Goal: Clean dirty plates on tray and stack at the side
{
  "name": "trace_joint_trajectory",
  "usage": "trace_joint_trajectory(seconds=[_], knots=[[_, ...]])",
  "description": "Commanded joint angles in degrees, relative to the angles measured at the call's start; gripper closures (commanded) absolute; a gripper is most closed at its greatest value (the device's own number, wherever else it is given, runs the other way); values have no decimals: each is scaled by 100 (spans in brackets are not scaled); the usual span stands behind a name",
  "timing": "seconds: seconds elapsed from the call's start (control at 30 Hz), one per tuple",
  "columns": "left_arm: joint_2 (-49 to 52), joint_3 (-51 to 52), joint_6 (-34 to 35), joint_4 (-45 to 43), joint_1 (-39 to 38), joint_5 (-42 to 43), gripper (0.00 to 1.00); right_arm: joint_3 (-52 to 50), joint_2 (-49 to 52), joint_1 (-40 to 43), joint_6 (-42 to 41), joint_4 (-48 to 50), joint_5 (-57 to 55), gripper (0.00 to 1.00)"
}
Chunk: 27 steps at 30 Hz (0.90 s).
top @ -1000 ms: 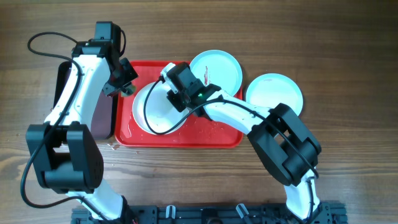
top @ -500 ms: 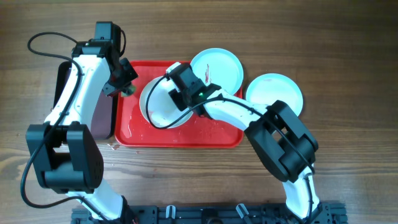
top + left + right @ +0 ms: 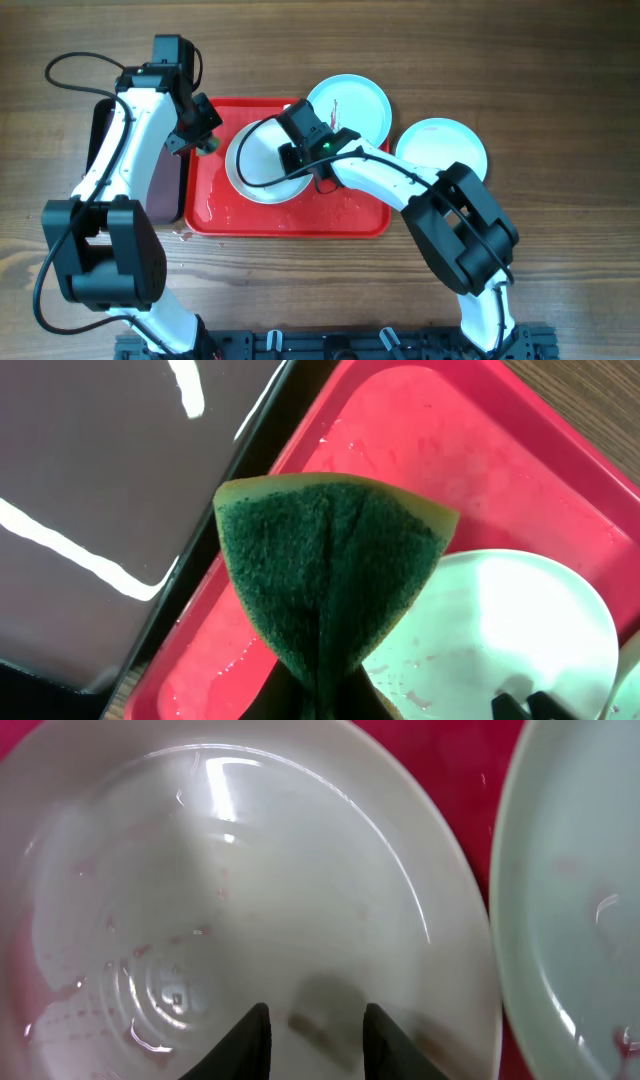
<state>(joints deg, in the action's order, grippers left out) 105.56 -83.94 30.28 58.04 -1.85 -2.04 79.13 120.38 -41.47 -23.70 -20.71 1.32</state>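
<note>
The red tray (image 3: 300, 218) lies mid-table. The white plate (image 3: 255, 175) sits in its left half, wet with faint red smears. My right gripper (image 3: 292, 158) reaches over the plate's right side. In the right wrist view its fingers (image 3: 315, 1040) are slightly apart with their tips on the plate's inside (image 3: 250, 870) and nothing between them. My left gripper (image 3: 205, 143) is shut on a green sponge (image 3: 330, 560), held above the tray's left edge (image 3: 420, 420) beside the plate (image 3: 500, 620). A turquoise plate (image 3: 348, 108) with red smears overlaps the tray's far right corner. Another turquoise plate (image 3: 441, 150) lies on the table.
A black tray with a brownish inside (image 3: 165, 190) lies against the red tray's left side, partly under my left arm; it also shows in the left wrist view (image 3: 100, 510). Water drops lie on the red tray's floor. The smeared turquoise plate's edge (image 3: 570, 900) is close to the white plate's right.
The white plate has slid up and to the right on the tray along with my right gripper. My left arm and the sponge have not moved.
</note>
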Motion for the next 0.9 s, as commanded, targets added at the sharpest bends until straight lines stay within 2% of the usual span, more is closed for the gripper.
trace_joint_trajectory(seconds=[0.0,0.2,0.57,0.87], knots=[[22,48,-87,-11,9,118,96,-28,55,-142,-970,-321,297,68],[22,48,-87,81,9,271,96,-26,33,-367,-1075,-546,188,68],[22,57,-87,439,-118,614,96,17,-1099,374,-931,-1095,0,66],[22,535,-85,85,-481,612,96,-50,-564,505,-922,-1285,328,65]])
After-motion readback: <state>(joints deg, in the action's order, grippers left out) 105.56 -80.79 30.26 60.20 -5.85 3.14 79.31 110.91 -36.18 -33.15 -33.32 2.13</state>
